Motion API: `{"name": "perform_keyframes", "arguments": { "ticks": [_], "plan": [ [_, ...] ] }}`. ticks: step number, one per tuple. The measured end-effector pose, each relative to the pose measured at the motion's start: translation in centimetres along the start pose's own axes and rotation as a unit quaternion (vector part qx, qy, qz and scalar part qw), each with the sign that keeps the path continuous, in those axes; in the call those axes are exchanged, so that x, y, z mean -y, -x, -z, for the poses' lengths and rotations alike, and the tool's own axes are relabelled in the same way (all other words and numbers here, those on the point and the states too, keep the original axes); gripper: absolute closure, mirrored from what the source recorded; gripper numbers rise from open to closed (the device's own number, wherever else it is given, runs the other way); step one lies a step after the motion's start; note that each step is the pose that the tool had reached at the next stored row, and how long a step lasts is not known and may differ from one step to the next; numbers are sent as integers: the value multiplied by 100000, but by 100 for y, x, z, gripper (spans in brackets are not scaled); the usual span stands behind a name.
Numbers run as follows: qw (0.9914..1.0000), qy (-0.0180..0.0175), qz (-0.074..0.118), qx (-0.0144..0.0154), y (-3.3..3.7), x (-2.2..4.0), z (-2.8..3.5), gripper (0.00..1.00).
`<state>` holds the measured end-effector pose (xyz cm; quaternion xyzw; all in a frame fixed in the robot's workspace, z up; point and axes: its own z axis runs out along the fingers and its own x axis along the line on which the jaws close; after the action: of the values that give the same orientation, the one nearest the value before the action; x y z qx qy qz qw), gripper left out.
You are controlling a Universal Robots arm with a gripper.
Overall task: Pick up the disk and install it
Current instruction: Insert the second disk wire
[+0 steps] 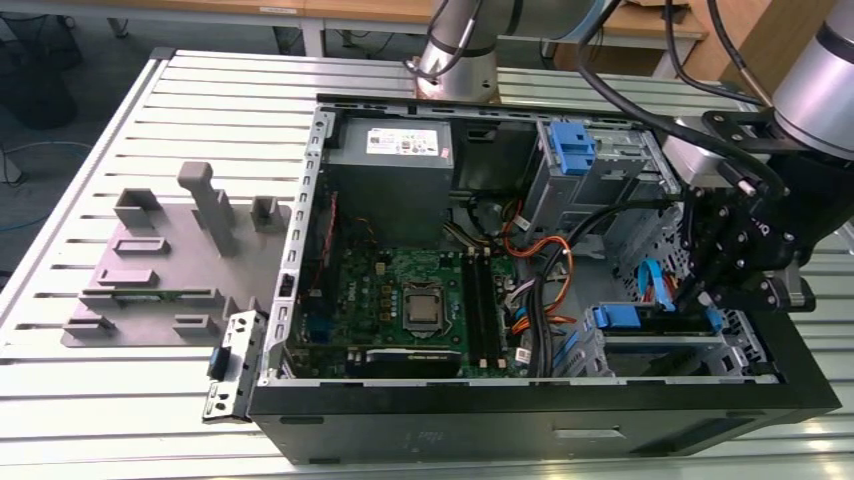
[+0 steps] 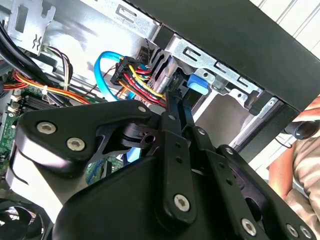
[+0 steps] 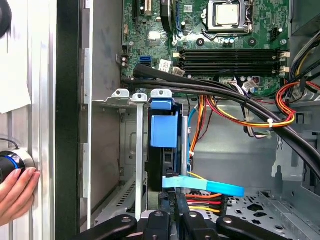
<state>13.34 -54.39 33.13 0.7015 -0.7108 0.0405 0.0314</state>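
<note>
A person's hand [image 3: 15,192] lies against a round knob [image 3: 11,159] outside the case [image 3: 67,100], well apart from my claw [image 1: 707,296]. The disk [image 3: 164,131] stands on edge in the drive cage [image 3: 112,150], directly ahead of my claw, blue rail facing me. I judge it stiff, dense for its size and easily hurt by knocks; the railed edges look like the safest hold. A blue ribbon cable [image 3: 215,188] and red-yellow wires [image 3: 205,205] crowd just beside it. Its silver body is hidden in the cage. My claw is nearly shut.
</note>
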Motion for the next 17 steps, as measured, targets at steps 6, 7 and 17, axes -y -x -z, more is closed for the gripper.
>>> {"name": "perform_keyframes", "arguments": {
  "ticks": [6, 7, 17],
  "plan": [
    [100000, -2, 0, -6, 1, 0, -11, 83],
    [100000, -2, 2, -3, 1, 0, -12, 83],
    [100000, 0, 1, -4, 5, -1, -45, 83]
  ]
}}
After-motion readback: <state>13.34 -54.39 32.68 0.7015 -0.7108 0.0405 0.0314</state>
